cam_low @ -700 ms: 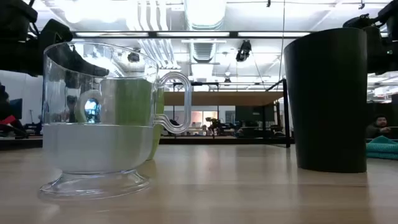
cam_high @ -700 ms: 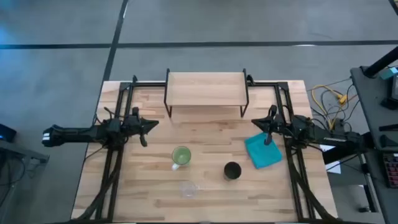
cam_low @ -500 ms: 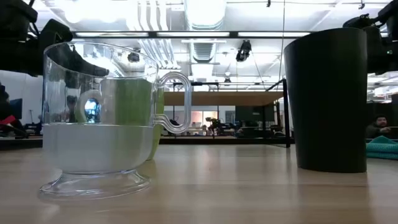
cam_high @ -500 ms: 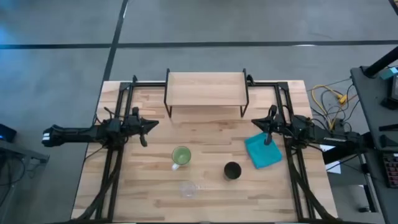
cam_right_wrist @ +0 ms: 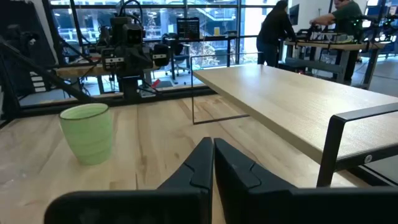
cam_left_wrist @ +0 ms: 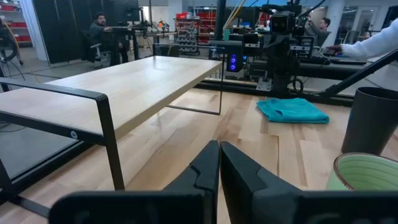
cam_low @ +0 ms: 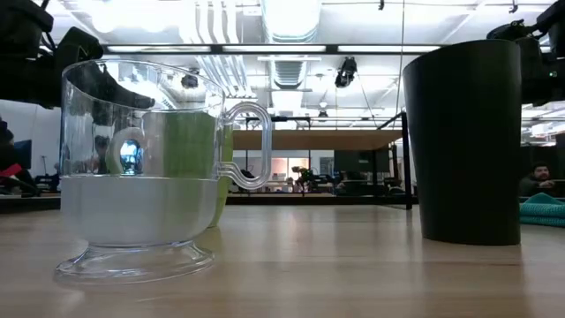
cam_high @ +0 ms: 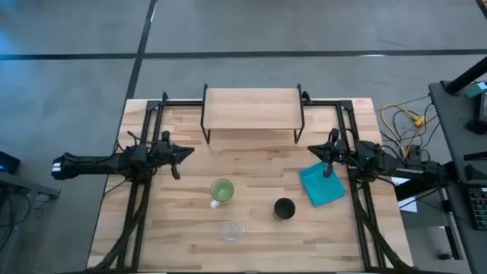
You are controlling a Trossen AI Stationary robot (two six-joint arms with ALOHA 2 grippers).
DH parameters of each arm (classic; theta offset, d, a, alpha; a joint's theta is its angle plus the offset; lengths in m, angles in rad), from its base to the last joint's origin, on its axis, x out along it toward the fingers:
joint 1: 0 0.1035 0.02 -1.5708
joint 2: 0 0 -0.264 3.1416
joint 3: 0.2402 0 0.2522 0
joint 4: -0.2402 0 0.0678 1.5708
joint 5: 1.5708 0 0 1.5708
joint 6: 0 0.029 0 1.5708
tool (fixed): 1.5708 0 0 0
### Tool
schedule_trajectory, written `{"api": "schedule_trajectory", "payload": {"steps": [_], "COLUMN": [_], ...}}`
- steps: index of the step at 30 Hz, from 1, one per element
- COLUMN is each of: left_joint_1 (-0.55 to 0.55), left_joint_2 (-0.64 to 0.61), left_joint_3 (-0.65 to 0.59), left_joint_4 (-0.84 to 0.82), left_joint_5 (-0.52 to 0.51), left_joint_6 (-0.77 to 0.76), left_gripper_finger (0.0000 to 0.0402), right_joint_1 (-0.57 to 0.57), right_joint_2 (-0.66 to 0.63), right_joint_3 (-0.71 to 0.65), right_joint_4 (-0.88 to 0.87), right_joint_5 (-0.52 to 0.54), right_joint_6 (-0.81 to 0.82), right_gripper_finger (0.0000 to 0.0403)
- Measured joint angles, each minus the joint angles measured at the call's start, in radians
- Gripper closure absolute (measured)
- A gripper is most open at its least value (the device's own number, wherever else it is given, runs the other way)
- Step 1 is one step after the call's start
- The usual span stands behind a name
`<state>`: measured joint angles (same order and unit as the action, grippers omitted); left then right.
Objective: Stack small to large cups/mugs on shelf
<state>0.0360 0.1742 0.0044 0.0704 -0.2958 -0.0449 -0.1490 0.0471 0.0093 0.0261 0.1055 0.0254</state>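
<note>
Shelf: low rectangular light-wood board on thin black metal legs (cam_high: 251,108), at the far middle of the wooden table (cam_high: 175,228); its long axis runs left to right; nothing stands on it.
Green mug: mid-size green mug with a whitish handle (cam_high: 221,190), upright, mouth up, near the table's middle in front of the shelf; handle points toward the near edge.
Glass cup: small clear glass cup (cam_high: 230,230), upright on its foot, just nearer the front edge than the green mug; in the low view its handle points toward the black cup.
Black cup: taller black cylindrical cup (cam_high: 284,208), upright, to the right of the other two, well apart from the shelf.
Cloth: teal folded cloth (cam_high: 321,185), flat, right of the black cup.
Left gripper (cam_high: 177,156): at the table's left side, level with the space between shelf and mugs; fingers closed together, holding nothing; green mug lies ahead to its right, apart.
Right gripper (cam_high: 328,156): at the right side, over the cloth's far edge; fingers pressed together, empty; all three cups lie toward the front and left of it, none touching.
</note>
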Motion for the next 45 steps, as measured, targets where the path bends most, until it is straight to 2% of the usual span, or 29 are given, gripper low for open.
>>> {"api": "schedule_trajectory", "payload": {"steps": [42, 45], "left_joint_1": [0.0, 0.0], "left_joint_2": [0.0, 0.0], "left_joint_3": [0.0, 0.0], "left_joint_4": [0.0, 0.0], "left_joint_5": [0.0, 0.0], "left_joint_6": [0.0, 0.0], "left_gripper_finger": [0.0402, 0.0402], "right_joint_1": [0.0, 0.0], "right_joint_2": [0.0, 0.0], "right_joint_3": [0.0, 0.0], "right_joint_4": [0.0, 0.0], "right_joint_5": [0.0, 0.0], "right_joint_6": [-0.008, 0.032], "right_gripper_finger": [0.0394, 0.0394]}}
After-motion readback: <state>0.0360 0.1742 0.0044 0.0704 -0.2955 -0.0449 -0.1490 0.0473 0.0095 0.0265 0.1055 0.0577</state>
